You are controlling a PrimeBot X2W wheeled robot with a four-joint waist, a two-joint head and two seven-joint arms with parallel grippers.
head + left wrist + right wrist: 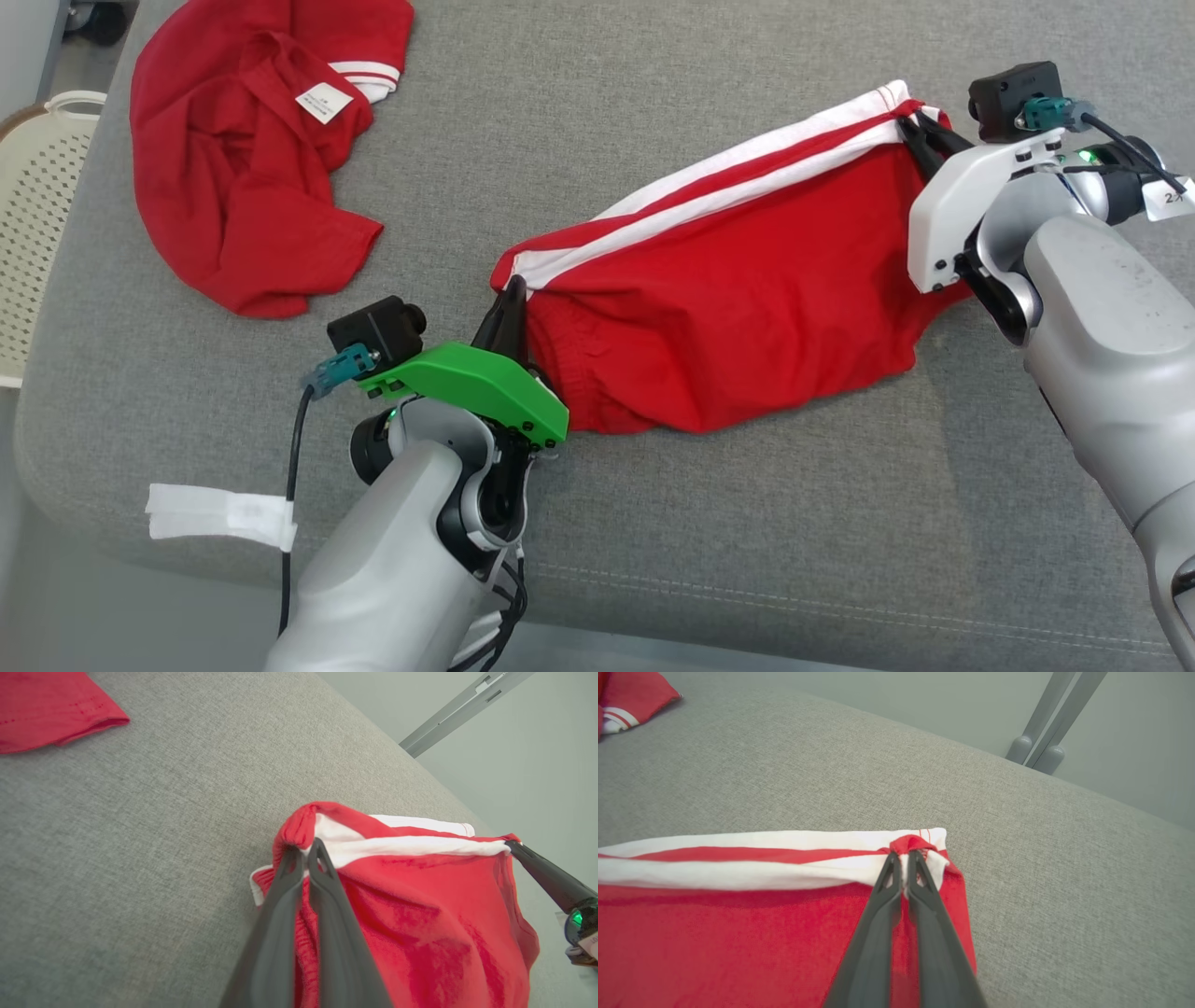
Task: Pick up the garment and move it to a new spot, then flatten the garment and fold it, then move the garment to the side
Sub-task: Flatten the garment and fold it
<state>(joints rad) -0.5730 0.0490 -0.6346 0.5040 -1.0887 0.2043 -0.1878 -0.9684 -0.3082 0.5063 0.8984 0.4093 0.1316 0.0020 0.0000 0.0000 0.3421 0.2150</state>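
Nearest me, my left arm is crossing the near edge of the grey cushion [709, 579]. My left gripper [513, 294] is pinching the near-left end of the garment [738, 308], its fingers [280, 914] pressing together with a bunch of red and white cloth between the tips. The garment is a pair of red shorts with white stripes. It is lying across the middle and right of the cushion, slanting from my left gripper toward the far right edge. The striped band is running taut along the top while the red body is sagging and wrinkling below it. At the far end my right gripper [910, 126] is clamping the other end of that band, jaws closed on the fabric. I am judging that this two-ended hold is there to keep the band straight, so the cloth can be carried or laid down flat without crumpling. The folding is under way. Farther off, toward the far left corner, a second red garment [243, 168] is lying crumpled with its white label up, well apart from my work. Beyond the cushion's left edge a pale perforated basket [37, 187] is standing.
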